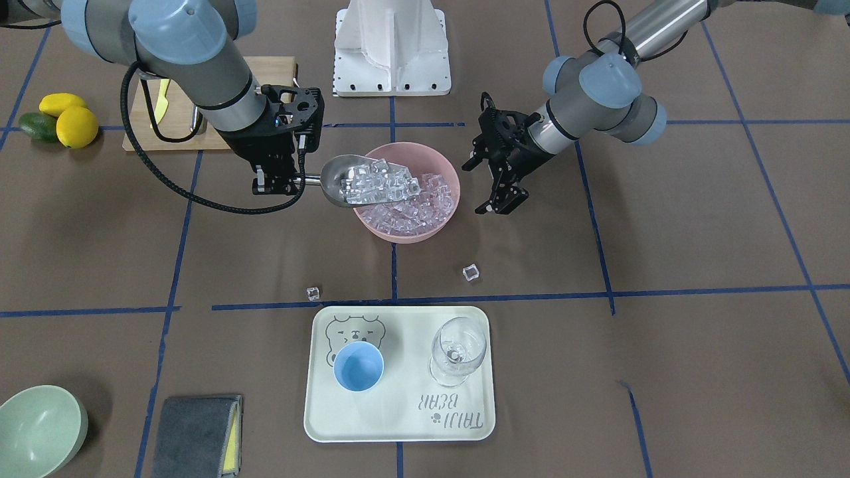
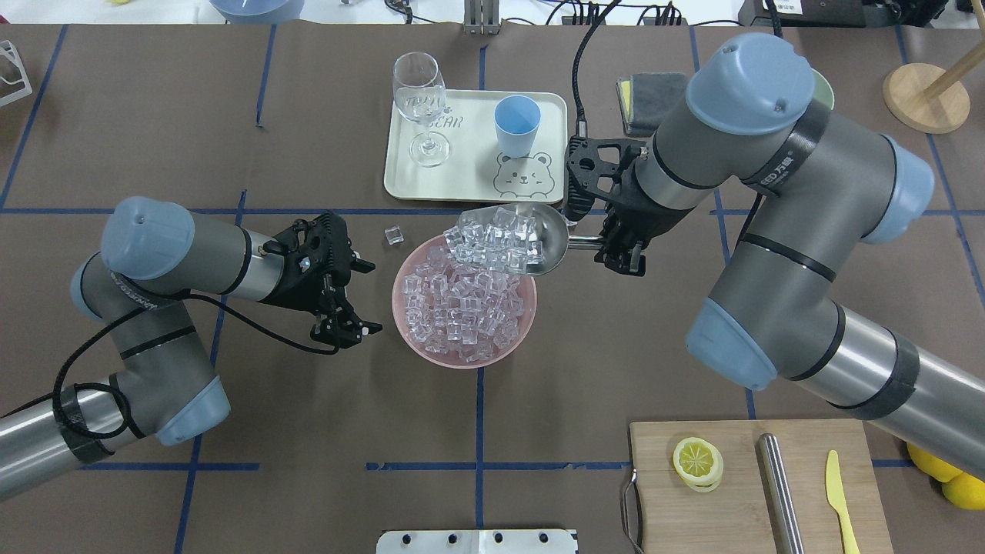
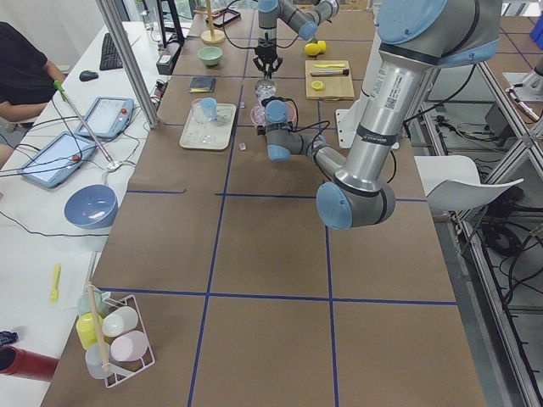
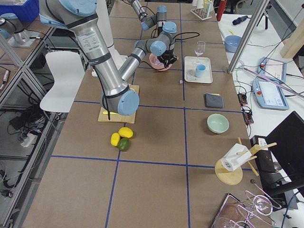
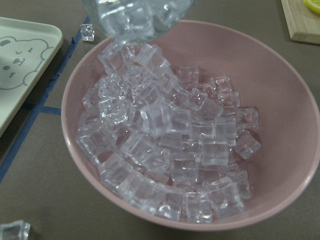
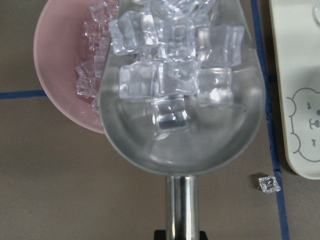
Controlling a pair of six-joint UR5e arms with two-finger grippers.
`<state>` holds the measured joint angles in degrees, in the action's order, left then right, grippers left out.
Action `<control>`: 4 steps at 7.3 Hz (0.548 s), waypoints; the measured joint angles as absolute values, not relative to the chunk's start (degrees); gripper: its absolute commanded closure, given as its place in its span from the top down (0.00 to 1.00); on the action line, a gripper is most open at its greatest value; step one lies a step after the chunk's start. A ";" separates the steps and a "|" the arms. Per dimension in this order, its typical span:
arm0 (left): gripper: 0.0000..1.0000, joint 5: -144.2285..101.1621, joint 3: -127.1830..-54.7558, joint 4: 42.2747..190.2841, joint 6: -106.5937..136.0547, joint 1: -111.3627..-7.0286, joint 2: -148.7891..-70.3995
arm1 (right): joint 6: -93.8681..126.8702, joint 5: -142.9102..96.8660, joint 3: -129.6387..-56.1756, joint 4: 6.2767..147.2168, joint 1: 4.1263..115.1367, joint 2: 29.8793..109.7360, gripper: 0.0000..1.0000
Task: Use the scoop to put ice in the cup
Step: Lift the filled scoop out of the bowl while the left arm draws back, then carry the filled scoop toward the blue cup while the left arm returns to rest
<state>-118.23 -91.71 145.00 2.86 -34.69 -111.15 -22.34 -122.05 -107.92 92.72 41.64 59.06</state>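
Observation:
My right gripper is shut on the rod handle of the steel scoop. The scoop is heaped with clear ice cubes and hangs over the far rim of the pink bowl, which holds many more ice cubes. In the right wrist view the scoop fills the frame with cubes at its front. The light-blue cup stands empty on the cream tray, beyond the scoop. My left gripper is open and empty, just left of the bowl.
A wine glass stands on the tray beside the cup. Loose cubes lie on the table. A cutting board with a steel cylinder, knife and lemon half lies near right. A green bowl and grey cloth lie beyond.

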 measured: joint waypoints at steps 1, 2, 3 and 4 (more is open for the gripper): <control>1.00 -118.32 -91.92 144.96 3.90 -35.87 -110.49 | -22.33 -123.66 -108.04 92.70 42.90 59.06 0.00; 1.00 -118.39 -92.05 144.94 4.90 -37.33 -110.20 | -22.24 -125.70 -108.10 92.67 44.38 59.06 0.00; 1.00 -118.38 -92.36 144.94 5.74 -39.07 -109.92 | -21.75 -127.68 -108.25 92.63 45.75 59.09 0.00; 1.00 -118.31 -92.84 144.93 6.46 -41.30 -109.33 | -20.71 -129.64 -108.50 92.27 47.05 59.17 0.00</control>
<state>-118.31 -92.84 144.93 6.46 -41.30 -109.33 -20.71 -129.64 -108.50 92.27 47.05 59.17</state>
